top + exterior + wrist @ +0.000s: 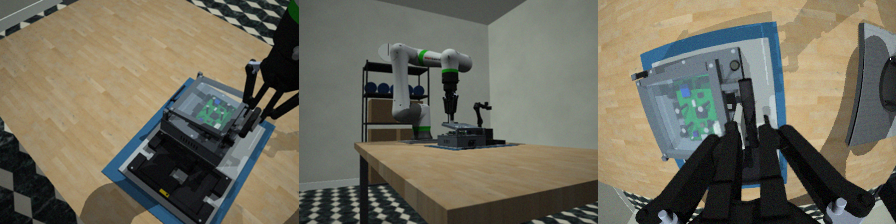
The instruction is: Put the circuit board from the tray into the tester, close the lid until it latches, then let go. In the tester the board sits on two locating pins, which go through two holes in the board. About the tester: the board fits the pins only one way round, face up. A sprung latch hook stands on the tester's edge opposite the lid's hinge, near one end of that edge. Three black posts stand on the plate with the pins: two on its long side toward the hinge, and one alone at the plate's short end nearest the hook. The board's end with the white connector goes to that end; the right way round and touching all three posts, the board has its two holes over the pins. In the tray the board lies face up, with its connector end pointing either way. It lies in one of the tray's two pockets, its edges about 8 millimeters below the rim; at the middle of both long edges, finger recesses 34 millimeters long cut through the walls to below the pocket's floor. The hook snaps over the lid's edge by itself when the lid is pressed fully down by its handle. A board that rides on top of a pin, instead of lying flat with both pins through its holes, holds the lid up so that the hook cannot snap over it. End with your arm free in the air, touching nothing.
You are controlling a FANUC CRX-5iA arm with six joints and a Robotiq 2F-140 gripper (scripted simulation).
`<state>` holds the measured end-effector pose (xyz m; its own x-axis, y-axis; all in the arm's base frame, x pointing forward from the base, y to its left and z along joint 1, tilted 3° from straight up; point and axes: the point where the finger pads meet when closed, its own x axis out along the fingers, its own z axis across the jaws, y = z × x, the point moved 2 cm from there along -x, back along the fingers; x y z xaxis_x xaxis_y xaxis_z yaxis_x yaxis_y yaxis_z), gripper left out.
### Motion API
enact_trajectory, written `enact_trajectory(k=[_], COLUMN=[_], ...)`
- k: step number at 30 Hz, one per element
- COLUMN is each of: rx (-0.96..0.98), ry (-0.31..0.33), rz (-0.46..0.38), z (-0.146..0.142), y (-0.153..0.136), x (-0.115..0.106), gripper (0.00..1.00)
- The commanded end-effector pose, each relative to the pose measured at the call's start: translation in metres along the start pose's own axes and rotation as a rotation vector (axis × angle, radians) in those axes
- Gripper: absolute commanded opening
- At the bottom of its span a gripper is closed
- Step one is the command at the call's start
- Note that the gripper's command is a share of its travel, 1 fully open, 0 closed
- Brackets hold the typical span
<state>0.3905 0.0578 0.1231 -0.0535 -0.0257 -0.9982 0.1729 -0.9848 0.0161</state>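
My gripper [252, 114] [450, 119] [750, 111] is shut on the black handle [248, 124] [745, 94] of the tester's clear lid [192, 101] [460, 125] [659, 117]. The lid is low over the grey tester [188, 141] [460, 141] and still tilted up a little at the handle side. The green circuit board [215, 112] [694, 106] shows through the lid, lying inside the tester with its white connector toward the near end. The black tray [169, 172] stands in front of the tester, and both of its pockets look empty. I cannot make out the latch hook.
Tester and tray stand on a grey plate on a blue mat [118, 169] [764, 46] on the wooden table [72, 72] [477, 172]. A black camera stand [479, 111] rises behind the tester. The arm's base [421, 129] and a shelf rack [366, 95] are at the back.
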Motion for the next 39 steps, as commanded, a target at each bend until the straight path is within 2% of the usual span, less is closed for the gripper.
enact_trajectory(k=[1,17,39], rx=[0.0,0.0,0.0], ry=[0.0,0.0,0.0], rz=[0.0,0.0,0.0], z=[0.0,0.002,0.002], y=[0.0,0.0,0.0], x=[0.003,0.019,0.028], gripper=[0.0,0.0,0.0])
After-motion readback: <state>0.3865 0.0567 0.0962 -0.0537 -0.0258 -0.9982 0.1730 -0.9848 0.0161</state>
